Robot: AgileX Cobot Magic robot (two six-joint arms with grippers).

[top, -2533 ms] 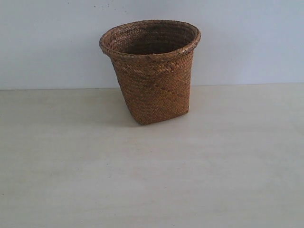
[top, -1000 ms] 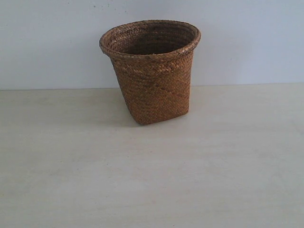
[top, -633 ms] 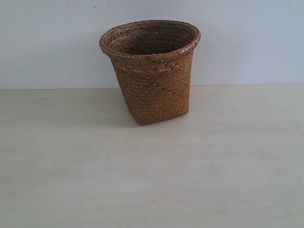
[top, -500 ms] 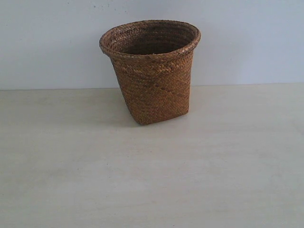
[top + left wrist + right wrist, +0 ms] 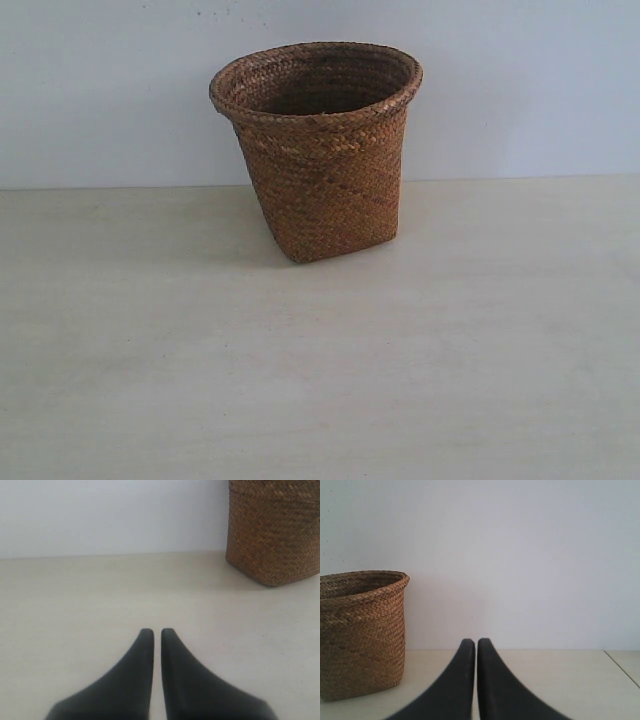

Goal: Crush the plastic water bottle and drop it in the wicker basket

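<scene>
The brown wicker basket (image 5: 322,160) stands upright at the back middle of the pale table, its round rim open upward. Part of the basket (image 5: 274,530) shows in the left wrist view and the basket (image 5: 361,632) shows in the right wrist view. The plastic water bottle is out of view in every frame. My left gripper (image 5: 154,631) hovers over bare tabletop, shut, nothing between its black fingers. My right gripper (image 5: 476,641) is also shut and empty, off to one side of the basket. Neither gripper appears in the exterior view.
A plain pale wall (image 5: 520,90) rises right behind the basket. The light wooden tabletop (image 5: 320,380) stretches in front of and to both sides of the basket. A table seam or edge (image 5: 621,666) shows in the right wrist view.
</scene>
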